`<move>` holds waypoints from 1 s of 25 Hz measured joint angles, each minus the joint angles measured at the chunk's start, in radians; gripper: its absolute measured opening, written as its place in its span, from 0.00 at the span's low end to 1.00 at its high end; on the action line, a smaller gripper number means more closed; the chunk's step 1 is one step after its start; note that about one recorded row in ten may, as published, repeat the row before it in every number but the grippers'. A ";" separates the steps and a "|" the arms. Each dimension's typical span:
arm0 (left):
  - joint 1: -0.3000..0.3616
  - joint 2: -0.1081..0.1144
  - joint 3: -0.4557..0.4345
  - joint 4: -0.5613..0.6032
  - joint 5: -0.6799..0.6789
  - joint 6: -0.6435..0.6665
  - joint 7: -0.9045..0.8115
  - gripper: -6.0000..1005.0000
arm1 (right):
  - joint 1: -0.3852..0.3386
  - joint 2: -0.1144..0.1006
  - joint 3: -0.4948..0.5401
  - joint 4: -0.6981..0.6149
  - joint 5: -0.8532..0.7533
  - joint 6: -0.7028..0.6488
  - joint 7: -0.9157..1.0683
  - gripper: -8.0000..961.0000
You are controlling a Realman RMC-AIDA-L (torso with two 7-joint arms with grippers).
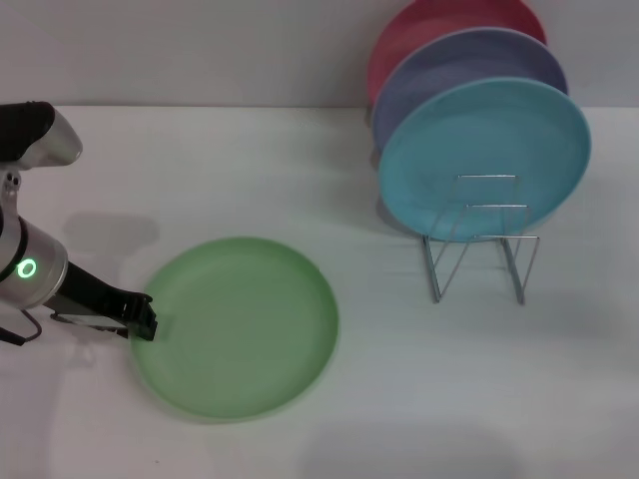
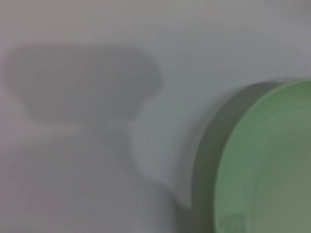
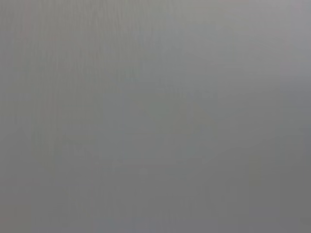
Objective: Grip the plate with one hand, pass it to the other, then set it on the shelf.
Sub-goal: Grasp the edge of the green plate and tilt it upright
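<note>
Green plate (image 1: pixel 240 327) flat on white table (image 1: pixel 419 399); pale wall (image 1: pixel 200 50) behind.

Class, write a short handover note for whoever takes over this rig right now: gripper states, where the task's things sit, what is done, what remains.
Left gripper: low at the left rim of the green plate, at its edge; whether it has closed on the rim cannot be told.
Right gripper: not in view.
Green plate lies flat on the table.
Wire rack stands to the right, holding the turquoise plate, the lavender plate and a pink plate upright; its front loops look free.
Done: approach to the plate.
Left: grip, lift, pass to the right gripper, rack it.
</note>
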 joint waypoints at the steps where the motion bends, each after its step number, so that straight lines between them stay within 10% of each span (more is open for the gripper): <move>1: -0.001 0.000 0.000 0.000 0.000 -0.001 0.000 0.25 | 0.000 0.000 0.000 0.000 0.000 0.000 0.000 0.76; 25: 0.097 -0.002 -0.032 0.152 -0.130 0.197 0.063 0.04 | -0.004 0.006 -0.004 0.000 -0.001 -0.001 -0.004 0.76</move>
